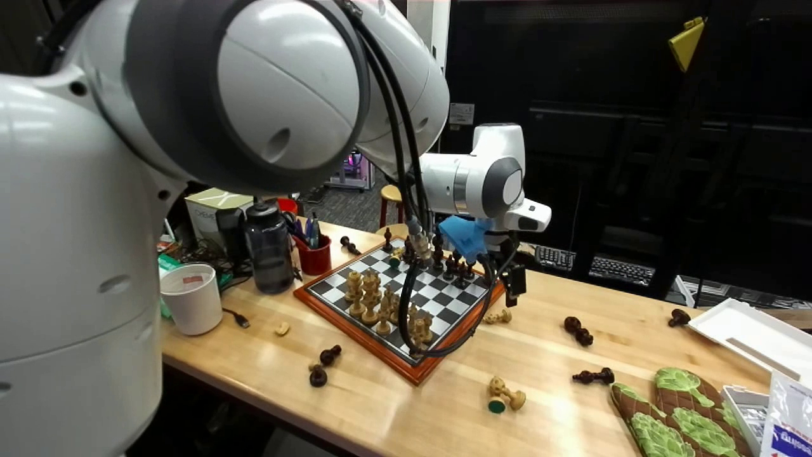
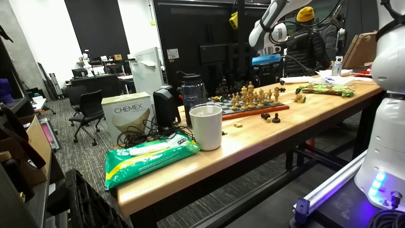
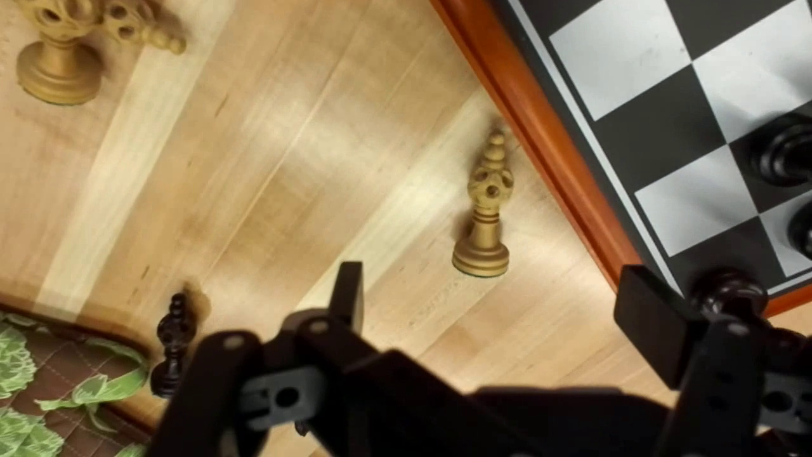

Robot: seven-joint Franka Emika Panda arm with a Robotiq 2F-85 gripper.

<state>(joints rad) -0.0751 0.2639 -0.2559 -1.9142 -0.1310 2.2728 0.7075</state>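
Note:
My gripper [image 3: 499, 304] is open and empty in the wrist view, held above the wooden table. A light wooden chess piece [image 3: 485, 238] lies on its side just beyond the fingertips, beside the chessboard's red-brown rim [image 3: 539, 133]. It also shows in an exterior view [image 1: 498, 317], below and left of the gripper [image 1: 515, 285]. The right finger overlaps the board's corner in the wrist view, near a dark piece [image 3: 729, 292]. Light pieces [image 3: 60, 73] lie at the upper left. A dark piece [image 3: 174, 339] lies at the lower left. Several light pieces [image 1: 371, 295] stand on the board.
Dark pieces [image 1: 578, 330] lie on the table. A leaf-patterned mitt [image 1: 698, 425] and a white tray [image 1: 742, 336] lie at one end. A white cup [image 1: 192, 301], a dark bottle [image 1: 268, 251], a red pen cup [image 1: 315, 259] and a Chemex box [image 2: 128, 115] stand at the other.

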